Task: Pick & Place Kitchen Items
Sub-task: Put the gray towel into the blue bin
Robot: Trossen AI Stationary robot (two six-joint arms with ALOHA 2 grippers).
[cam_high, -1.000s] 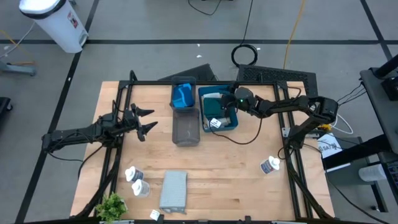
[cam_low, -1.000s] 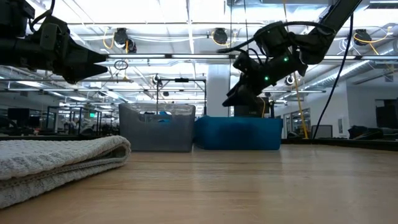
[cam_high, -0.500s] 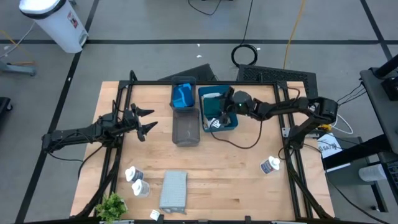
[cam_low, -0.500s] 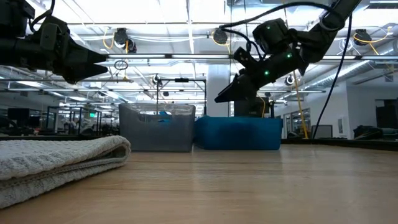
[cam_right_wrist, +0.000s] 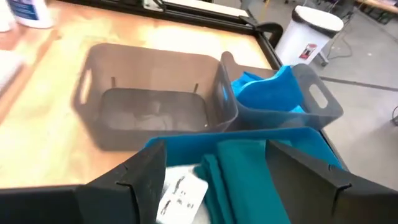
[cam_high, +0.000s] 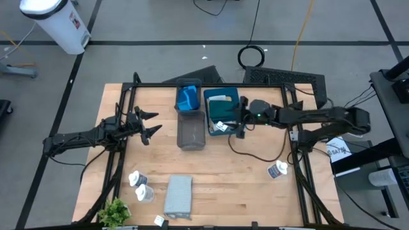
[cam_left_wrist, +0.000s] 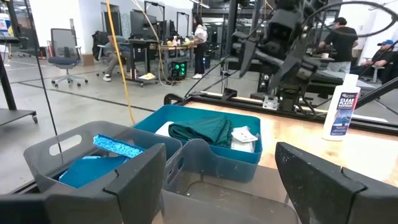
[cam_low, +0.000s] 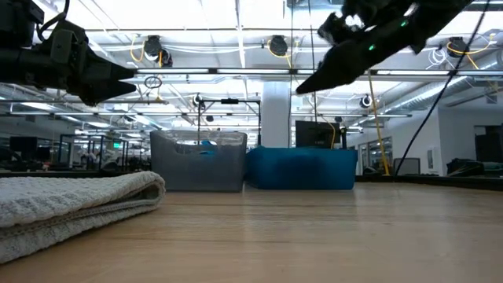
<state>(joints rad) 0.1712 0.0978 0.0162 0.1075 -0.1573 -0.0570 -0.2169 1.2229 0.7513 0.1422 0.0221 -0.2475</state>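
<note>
My right gripper (cam_high: 238,121) hangs open and empty above the right rim of the teal tray (cam_high: 223,96). In that tray lie a dark teal cloth (cam_right_wrist: 239,180) and a white packet (cam_right_wrist: 180,196). My left gripper (cam_high: 148,124) waits open over the table's left part. A blue cloth (cam_high: 187,99) lies in the far grey tray (cam_right_wrist: 311,99); the near grey tray (cam_high: 190,131) holds nothing I can see. A grey folded cloth (cam_high: 178,196) lies flat near the front edge. Two white bottles (cam_high: 140,185) lie at the front left, one (cam_high: 277,170) at the right.
A small green plant (cam_high: 115,211) stands at the front left corner. A dark frame (cam_high: 121,150) runs along the table's edges. In the left wrist view a white bottle (cam_left_wrist: 341,106) stands beyond the trays, and people sit at desks in the room behind.
My right gripper has risen from low over the teal tray and moved toward the table's front edge, tipping from a steeper to a gentler downward slant and rolling a little. Its fingers stay open and empty. The things in the tray have not moved.
</note>
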